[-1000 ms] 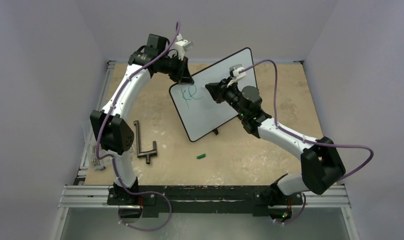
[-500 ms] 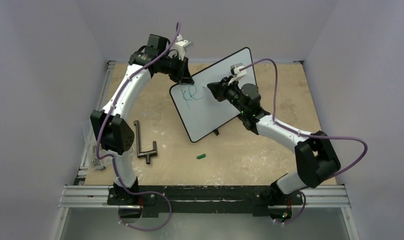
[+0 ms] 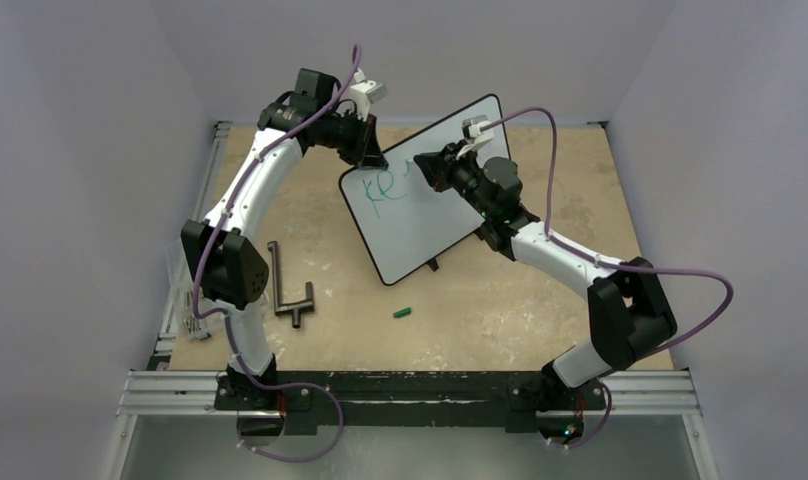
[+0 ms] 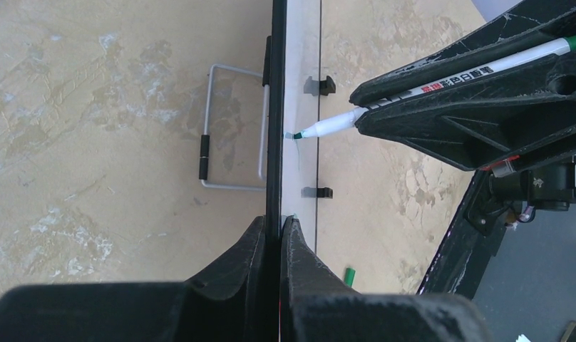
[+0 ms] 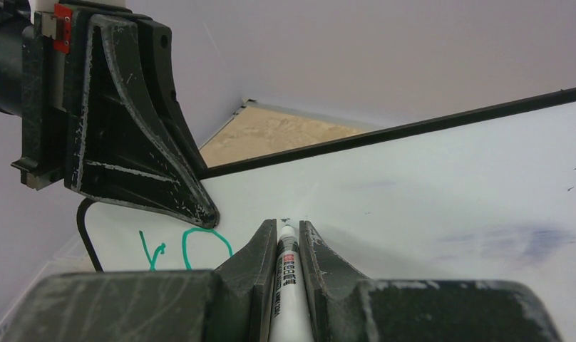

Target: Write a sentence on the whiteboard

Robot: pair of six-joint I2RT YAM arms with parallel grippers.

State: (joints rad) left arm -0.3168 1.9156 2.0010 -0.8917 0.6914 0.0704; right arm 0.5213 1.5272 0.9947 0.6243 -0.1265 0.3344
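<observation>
Nearest me a metal rail [image 3: 410,392] carries both arm bases, and beyond it lies the table [image 3: 540,300], a tan, mottled, scuffed surface with paler worn patches. A small green cap [image 3: 402,312] lies loose on it near the middle, and a black T-shaped piece [image 3: 290,295] lies to the left, well apart from the cap. Further in, the board [image 3: 420,230] stands tilted on its black feet around the middle of the table, its glossy face turned up and toward the right arm. The left gripper [image 4: 280,221] is pressed tight on the board's thin black edge at the upper left corner. The right gripper [image 5: 286,226] pinches a white marker [image 5: 285,274] between its fingers, the tip touching the board face. Just left of the tip are green letters [image 3: 385,192], two of them, roughly "Ke", near the board's upper left. Behind the board a wire stand [image 4: 232,128] rests on the table. Plain pale grey-lilac walls [image 3: 580,50] close in the far side and both flanks.
</observation>
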